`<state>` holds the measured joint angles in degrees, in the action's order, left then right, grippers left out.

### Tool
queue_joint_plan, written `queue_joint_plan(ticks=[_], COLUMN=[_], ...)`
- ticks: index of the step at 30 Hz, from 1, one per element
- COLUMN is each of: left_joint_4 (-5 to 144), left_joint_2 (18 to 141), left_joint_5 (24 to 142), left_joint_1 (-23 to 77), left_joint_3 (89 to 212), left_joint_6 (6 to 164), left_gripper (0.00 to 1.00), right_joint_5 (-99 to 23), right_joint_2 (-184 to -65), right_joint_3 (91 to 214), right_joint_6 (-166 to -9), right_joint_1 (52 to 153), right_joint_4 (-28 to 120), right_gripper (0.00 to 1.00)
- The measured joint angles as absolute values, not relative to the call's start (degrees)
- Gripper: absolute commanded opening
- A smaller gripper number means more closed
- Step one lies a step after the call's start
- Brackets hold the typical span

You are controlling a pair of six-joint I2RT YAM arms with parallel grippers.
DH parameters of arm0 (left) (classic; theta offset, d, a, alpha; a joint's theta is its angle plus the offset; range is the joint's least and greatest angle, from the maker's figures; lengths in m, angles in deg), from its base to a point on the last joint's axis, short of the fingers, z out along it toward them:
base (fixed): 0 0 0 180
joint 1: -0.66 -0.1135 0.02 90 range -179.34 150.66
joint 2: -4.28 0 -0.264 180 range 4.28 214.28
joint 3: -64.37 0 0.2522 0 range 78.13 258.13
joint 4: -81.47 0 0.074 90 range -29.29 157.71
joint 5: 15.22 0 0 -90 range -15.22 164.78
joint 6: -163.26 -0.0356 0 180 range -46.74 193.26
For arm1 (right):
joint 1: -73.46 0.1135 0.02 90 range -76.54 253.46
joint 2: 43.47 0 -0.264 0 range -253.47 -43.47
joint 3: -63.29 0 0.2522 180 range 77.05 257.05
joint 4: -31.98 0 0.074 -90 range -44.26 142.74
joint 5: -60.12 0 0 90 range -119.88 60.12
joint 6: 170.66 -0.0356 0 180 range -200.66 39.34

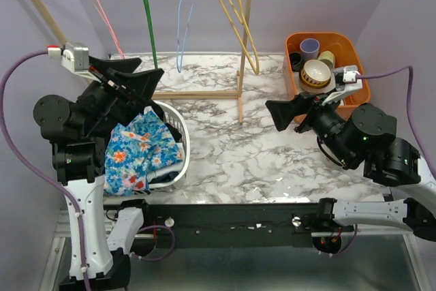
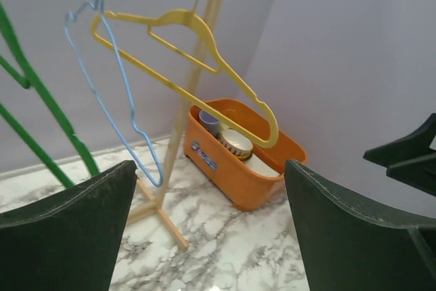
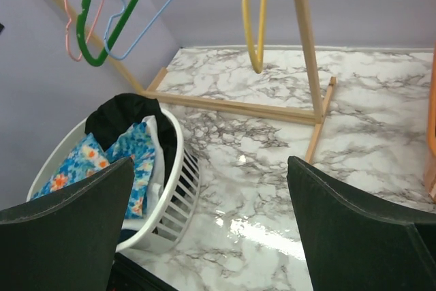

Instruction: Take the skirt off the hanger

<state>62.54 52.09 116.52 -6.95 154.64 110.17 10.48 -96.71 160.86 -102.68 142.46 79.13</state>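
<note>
The light-blue hanger (image 1: 182, 25) hangs bare on the rail between a green and a yellow hanger; it also shows in the left wrist view (image 2: 112, 73) and the right wrist view (image 3: 155, 11). The black skirt (image 3: 126, 117) lies bunched in the white basket (image 3: 174, 168), draped over its far rim beside a blue floral garment (image 3: 102, 161). In the top view my left arm hides most of the skirt. My left gripper (image 1: 146, 76) is open and empty above the basket (image 1: 182, 134), facing the rack (image 2: 208, 236). My right gripper (image 1: 283, 115) is open and empty over the table's middle (image 3: 211, 236).
The wooden rack's foot (image 1: 240, 93) stands on the marble table. Pink (image 1: 102, 15), green (image 1: 146, 25) and yellow (image 1: 235, 11) hangers hang on the rail. An orange bin (image 1: 340, 49) holding cups and bowls stands at the back right.
</note>
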Motion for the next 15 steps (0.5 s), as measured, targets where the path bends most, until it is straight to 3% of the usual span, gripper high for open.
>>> queue_joint_plan(ticks=[10,15], left_joint_4=[60.55,57.89], left_joint_2=[53.73,51.87], left_joint_5=[113.55,110.22], left_joint_1=[15.56,19.65], left_joint_3=[148.87,146.35], left_joint_6=[107.81,105.73], left_gripper=[0.99,0.99], right_joint_5=[15.07,15.09], right_joint_2=[-92.23,-92.18], right_joint_3=[159.09,158.28], right_joint_6=[-103.14,-103.38], right_joint_1=[142.46,142.46], right_joint_4=[80.13,80.33], right_gripper=[1.0,1.0])
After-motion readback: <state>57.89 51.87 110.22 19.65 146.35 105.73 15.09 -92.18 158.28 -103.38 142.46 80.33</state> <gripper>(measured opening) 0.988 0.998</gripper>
